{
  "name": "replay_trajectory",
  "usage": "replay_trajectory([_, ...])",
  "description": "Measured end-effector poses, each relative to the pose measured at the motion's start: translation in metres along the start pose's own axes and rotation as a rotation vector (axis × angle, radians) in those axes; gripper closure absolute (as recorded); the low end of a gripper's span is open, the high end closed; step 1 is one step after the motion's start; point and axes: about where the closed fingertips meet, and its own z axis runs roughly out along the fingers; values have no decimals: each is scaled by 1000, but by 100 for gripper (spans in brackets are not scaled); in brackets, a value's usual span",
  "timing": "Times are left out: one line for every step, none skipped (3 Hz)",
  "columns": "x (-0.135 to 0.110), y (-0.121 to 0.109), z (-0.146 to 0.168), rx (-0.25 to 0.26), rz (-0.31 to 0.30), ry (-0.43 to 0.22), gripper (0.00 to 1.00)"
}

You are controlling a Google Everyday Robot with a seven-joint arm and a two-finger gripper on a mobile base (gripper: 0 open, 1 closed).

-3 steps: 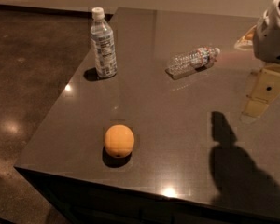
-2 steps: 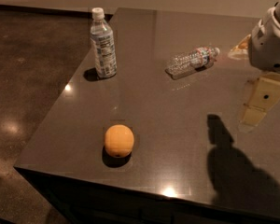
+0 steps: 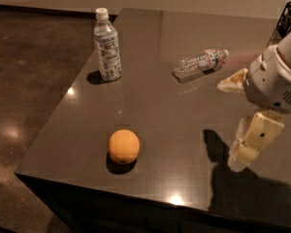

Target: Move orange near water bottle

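Lower and further left than before, the end effector (image 3: 229, 125) hovers, fingers spread, over the surface (image 3: 160, 110), well apart from the orange (image 3: 123, 146), nearer the toppled water bottle (image 3: 200, 62).

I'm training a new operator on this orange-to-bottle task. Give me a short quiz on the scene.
1. True or false: the slim clear ribbed plastic water bottle stands upright.
2. Where is the two-finger gripper? A: above the right side of the dark table, open and empty. B: clamped on the water bottle. C: over the floor.
3. Which task item sits near the table's front edge?
Key: 1 false, it lies on its side. 2 A. 3 the round orange fruit.
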Motion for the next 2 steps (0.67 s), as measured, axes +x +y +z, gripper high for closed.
replay_trajectory([-17,26,23,-31,-28,-100,0])
replay_trajectory([-39,38,53,-36,-64,-161,0])
